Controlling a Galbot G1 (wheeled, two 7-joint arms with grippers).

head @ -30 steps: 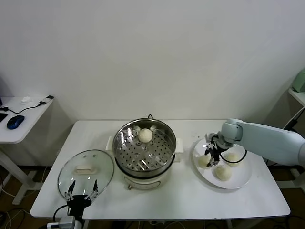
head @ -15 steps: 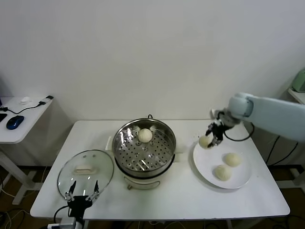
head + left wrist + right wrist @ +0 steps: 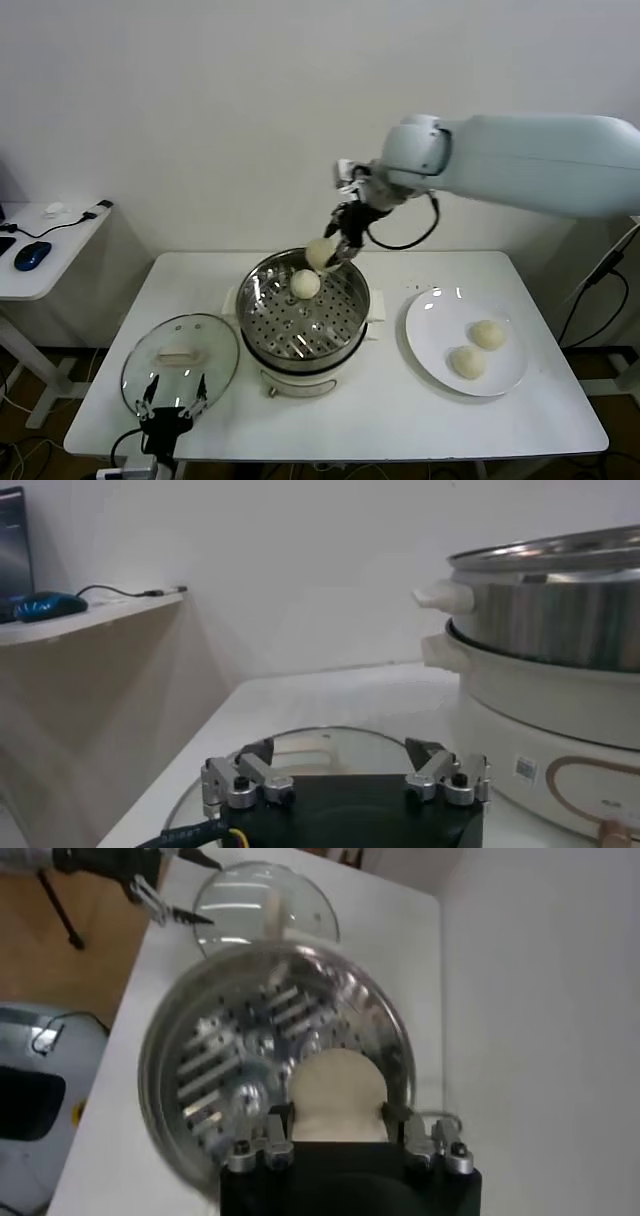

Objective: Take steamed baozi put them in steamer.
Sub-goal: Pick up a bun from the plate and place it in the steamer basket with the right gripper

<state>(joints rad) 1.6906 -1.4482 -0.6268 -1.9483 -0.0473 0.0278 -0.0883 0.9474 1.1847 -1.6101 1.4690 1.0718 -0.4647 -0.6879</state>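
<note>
- On the far left a small side table (image 3: 45,262) stands apart from the white table (image 3: 400,420), with a blue mouse (image 3: 32,255) on it
- The left gripper (image 3: 172,398) waits low at the front left edge of the white table, just in front of the glass lid (image 3: 180,360); its fingers (image 3: 238,778) are spread wide with nothing between them
- The glass lid lies flat on the table, just to the left of the steamer (image 3: 305,312), and it has a cream handle (image 3: 178,354) on top
- The steamer sits in the middle of the table, a shiny round pot on a cream base, with its holed tray (image 3: 240,1063) showing inside
- 1 baozi in the steamer (image 3: 305,284) lies on the tray near the back wall
- The right gripper (image 3: 338,246) hangs in the air above the back rim of the steamer, and its arm reaches in from the right
- The held baozi (image 3: 320,254) is squeezed between the 2 fingers of the right gripper, up off the tray and just above the bun already inside; the right wrist view shows it snug between the finger pads (image 3: 278,1123)
- On the right a white plate (image 3: 432,345) lies flat on the table, near the steamer but not touching it
- 2 baozi on the plate (image 3: 488,334) sit close together toward its right side, 1 a little nearer the front than the other
</note>
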